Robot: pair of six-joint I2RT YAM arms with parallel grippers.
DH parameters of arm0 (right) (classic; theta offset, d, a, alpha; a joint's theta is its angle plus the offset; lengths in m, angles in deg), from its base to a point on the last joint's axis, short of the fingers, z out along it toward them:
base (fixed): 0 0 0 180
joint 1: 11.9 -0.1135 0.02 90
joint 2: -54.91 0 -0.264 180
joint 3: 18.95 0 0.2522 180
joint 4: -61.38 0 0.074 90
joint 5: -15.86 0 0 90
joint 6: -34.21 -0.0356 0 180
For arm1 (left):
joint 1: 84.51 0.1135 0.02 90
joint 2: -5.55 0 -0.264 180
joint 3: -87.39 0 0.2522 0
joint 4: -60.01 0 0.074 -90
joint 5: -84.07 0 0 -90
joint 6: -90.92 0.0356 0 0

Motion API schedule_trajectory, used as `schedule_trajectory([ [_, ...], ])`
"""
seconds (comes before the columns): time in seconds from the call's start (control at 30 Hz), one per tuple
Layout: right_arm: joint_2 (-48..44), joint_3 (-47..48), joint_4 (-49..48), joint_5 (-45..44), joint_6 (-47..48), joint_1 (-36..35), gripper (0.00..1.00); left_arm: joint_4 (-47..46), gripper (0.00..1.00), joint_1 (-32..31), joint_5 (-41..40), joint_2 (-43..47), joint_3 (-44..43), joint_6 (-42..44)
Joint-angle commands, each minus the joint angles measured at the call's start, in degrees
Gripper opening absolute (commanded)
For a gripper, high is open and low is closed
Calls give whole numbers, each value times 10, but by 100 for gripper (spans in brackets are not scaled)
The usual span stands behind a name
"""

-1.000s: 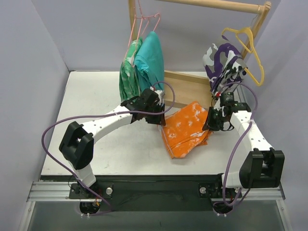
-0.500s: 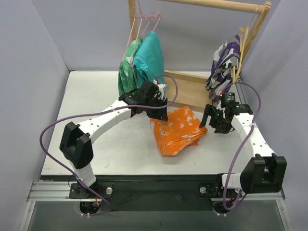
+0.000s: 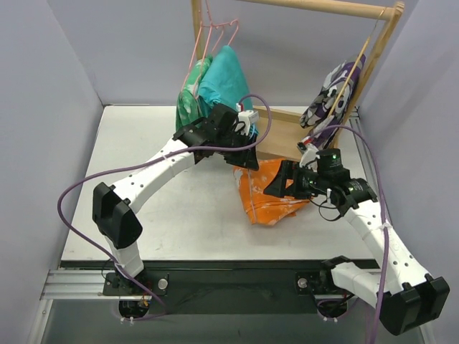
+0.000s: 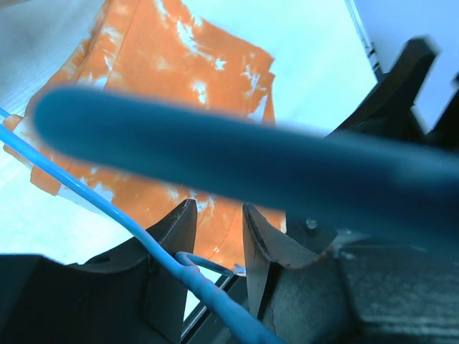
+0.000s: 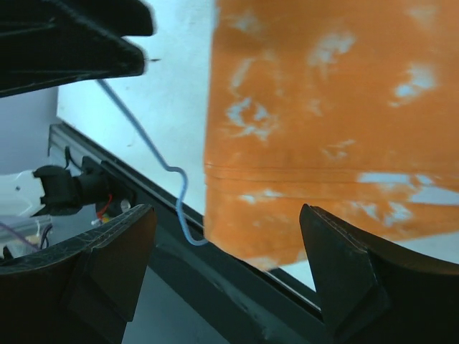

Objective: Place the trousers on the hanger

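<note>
In the left wrist view, 1 stretch of the hanger (image 4: 93, 197) is a thick blue blur across the frame, hiding part of the trousers (image 4: 179, 79). From above, the hanger is a thin pale line down the trousers. There the left gripper (image 3: 242, 158) and right gripper (image 3: 278, 186) cover the trousers' far and right sides. In the right wrist view, the trousers run off the top and right edges.

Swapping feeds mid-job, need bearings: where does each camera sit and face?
Top external: above and behind the robot, looking down on the table; left arm and right arm show.
Left wrist: on the left arm, looking past the left tool at the trousers, hanger wire between its fingers.
Right wrist: on the right arm, looking down through the open right tool.
Shared: both wrist views show trousers and hanger.
</note>
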Motion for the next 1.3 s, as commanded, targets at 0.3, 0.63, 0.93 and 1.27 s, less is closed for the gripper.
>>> schedule_trajectory([
  [0.3, 78, 24, -134, -39, -14, -146, 84, -70, 0, 11, 80, -14, -108, -46],
  [0.63, 118, 57, -159, -84, 3, -177, 74, -93, 0, 15, 121, -23, -114, -69],
  [0.93, 91, 38, -124, -127, -7, -180, 0, -92, 10, 23, 119, -29, -109, -78],
  [1.27, -28, -15, -25, -241, -35, -180, 0, -54, 73, 29, 102, -42, -108, -68],
])
